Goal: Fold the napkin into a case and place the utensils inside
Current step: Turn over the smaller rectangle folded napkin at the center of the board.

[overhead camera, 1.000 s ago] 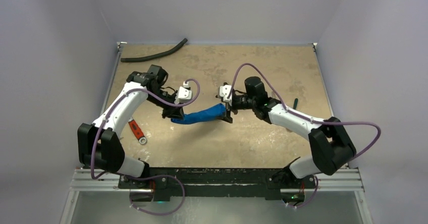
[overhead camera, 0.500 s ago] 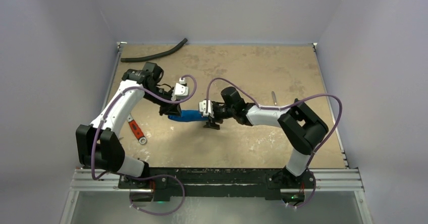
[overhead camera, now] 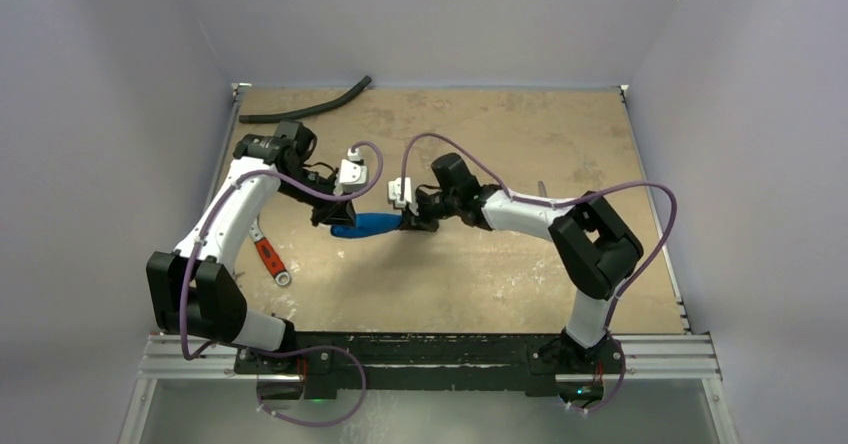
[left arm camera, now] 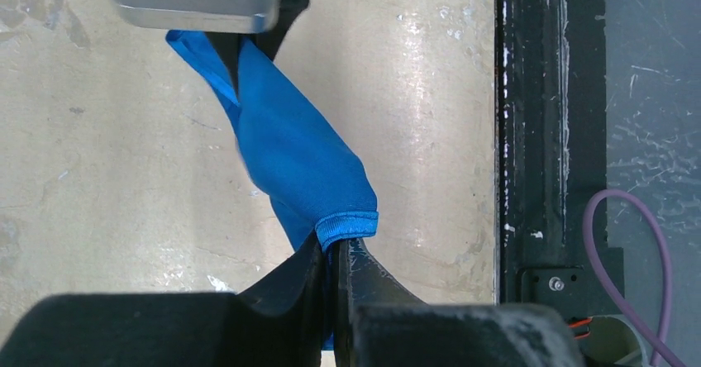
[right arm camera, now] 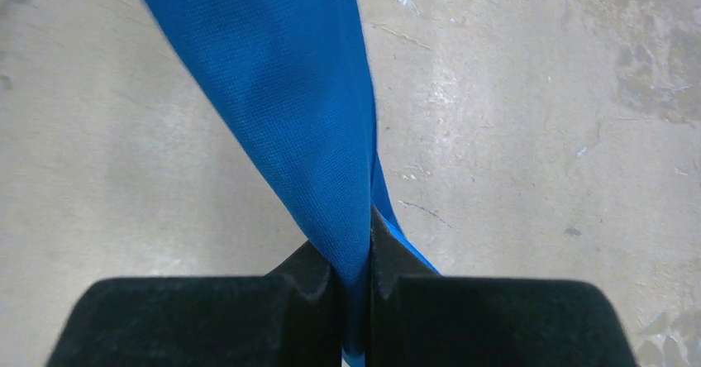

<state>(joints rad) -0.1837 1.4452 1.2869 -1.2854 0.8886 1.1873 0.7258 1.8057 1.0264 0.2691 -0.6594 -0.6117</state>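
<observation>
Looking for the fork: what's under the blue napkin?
Only bare table shows below the napkin, held between the left claw and right claw. The strip directly beneath the cloth is hidden.

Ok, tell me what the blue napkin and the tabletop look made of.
Napkin: thin fabric, likely satin-like synthetic; fine weave, soft sheen, stitched hem. Tabletop: hard, beige, worn surface with scuffs and glossy patches; possibly painted wood, unclear.

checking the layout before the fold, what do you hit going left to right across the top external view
red-handled silver wrench → left gripper → shiny blue cloth napkin, pinched at both ends → right gripper → small silver utensil
</observation>
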